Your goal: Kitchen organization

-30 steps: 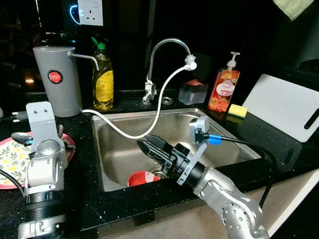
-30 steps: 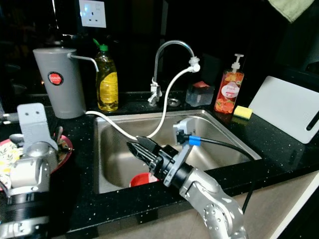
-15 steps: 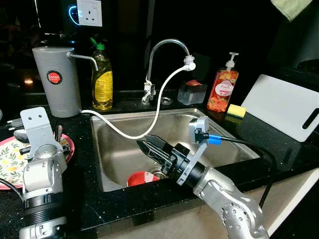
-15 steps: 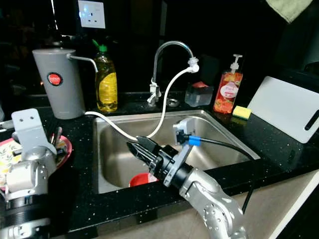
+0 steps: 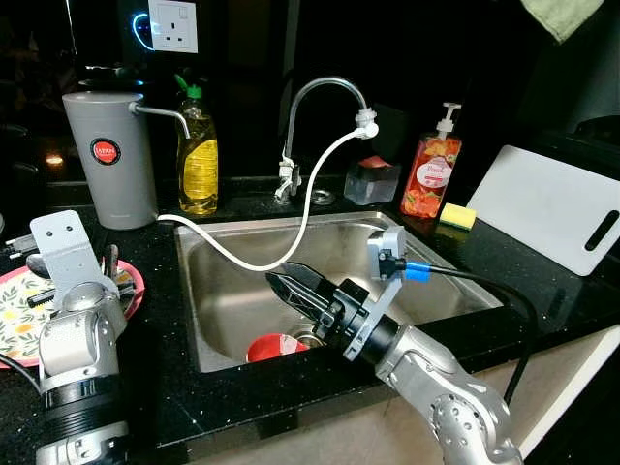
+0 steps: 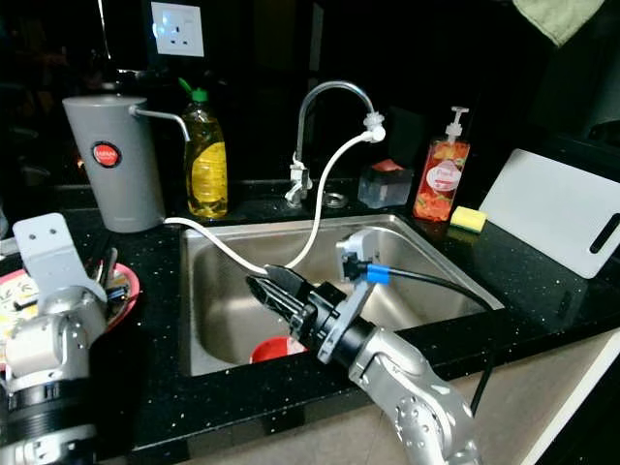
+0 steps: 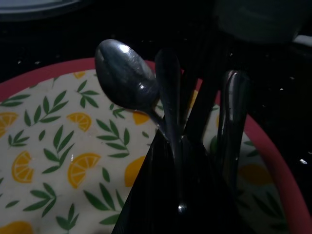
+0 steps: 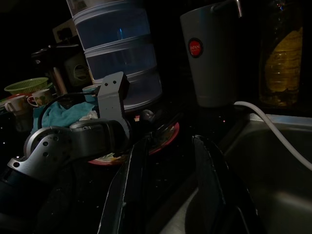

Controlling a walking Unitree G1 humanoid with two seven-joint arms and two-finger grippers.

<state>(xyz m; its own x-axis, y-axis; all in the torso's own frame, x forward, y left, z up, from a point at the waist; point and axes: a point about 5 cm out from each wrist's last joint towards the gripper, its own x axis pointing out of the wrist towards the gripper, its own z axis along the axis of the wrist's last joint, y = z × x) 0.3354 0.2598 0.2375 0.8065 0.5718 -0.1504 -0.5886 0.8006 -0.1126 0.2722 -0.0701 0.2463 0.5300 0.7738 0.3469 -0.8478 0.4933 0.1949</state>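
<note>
Two grippers at your sink: one over the plate, one over the basin.
From the head view, your right gripper [image 5: 276,281] hovers above the steel sink [image 5: 441,266], a red bowl [image 5: 274,346] below it. Your left wrist view shows the left gripper [image 7: 178,146] pinching a spoon [image 7: 127,78] over the lemon-print plate [image 7: 53,151]. Your right wrist view shows its fingers [image 8: 127,187] spread.

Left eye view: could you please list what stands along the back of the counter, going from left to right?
Grey dispenser → yellow bottle → tap → clear box → soap pump → sponge → cutting board.
</note>
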